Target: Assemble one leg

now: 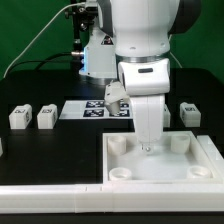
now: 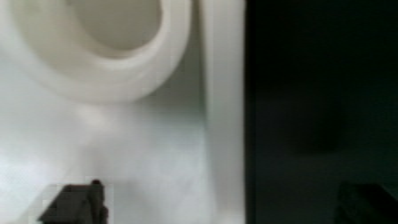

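Count: three legs clearly seen, one panel, one marker board, one arm with one claw. The far-left leg (image 1: 18,117) and inner-left leg (image 1: 46,117) sit side by side, not touching, on the black table (image 1: 40,150) at the exterior view's left. The right leg (image 1: 188,113) sits alone at the exterior view's right, just beyond the panel's far right corner. A fourth tagged object (image 1: 117,97) shows next to the arm at the marker board's right end; I cannot tell if it is a leg. Each leg is a small chunky white block with a plain face turned toward the camera. All three rest on the table and none is in the claw. They are too small and squat here to tell the long axis or which way they point. The marker board (image 1: 92,109) lies flat, far of centre, between the left pair and the arm. The large white square panel (image 1: 160,180) with four round corner sockets (image 1: 120,146) lies near, right of centre. The claw (image 1: 148,148) hangs straight down over the panel's far half, between the two far sockets. The wrist view shows panel surface, one socket, the panel edge and dark table beyond. One dark fingertip (image 2: 75,205) sits far off to one side and the other is lost in the dark. The claw looks spread wide with nothing between its fingers.
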Robot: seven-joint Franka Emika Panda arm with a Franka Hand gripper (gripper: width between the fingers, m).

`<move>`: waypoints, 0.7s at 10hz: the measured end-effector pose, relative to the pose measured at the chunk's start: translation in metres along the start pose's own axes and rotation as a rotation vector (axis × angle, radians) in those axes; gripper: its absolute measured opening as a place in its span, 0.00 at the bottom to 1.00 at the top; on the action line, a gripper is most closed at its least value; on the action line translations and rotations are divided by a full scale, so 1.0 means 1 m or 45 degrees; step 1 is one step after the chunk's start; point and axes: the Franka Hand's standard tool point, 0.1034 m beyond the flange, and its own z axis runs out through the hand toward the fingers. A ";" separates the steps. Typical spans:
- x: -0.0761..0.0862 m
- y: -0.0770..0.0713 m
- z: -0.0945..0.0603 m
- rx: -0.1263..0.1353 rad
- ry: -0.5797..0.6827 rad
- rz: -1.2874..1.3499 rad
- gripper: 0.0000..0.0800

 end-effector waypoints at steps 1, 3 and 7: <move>0.005 -0.001 -0.010 -0.008 -0.005 0.091 0.81; 0.027 -0.012 -0.025 -0.028 -0.007 0.305 0.81; 0.092 -0.035 -0.029 -0.017 0.017 1.033 0.81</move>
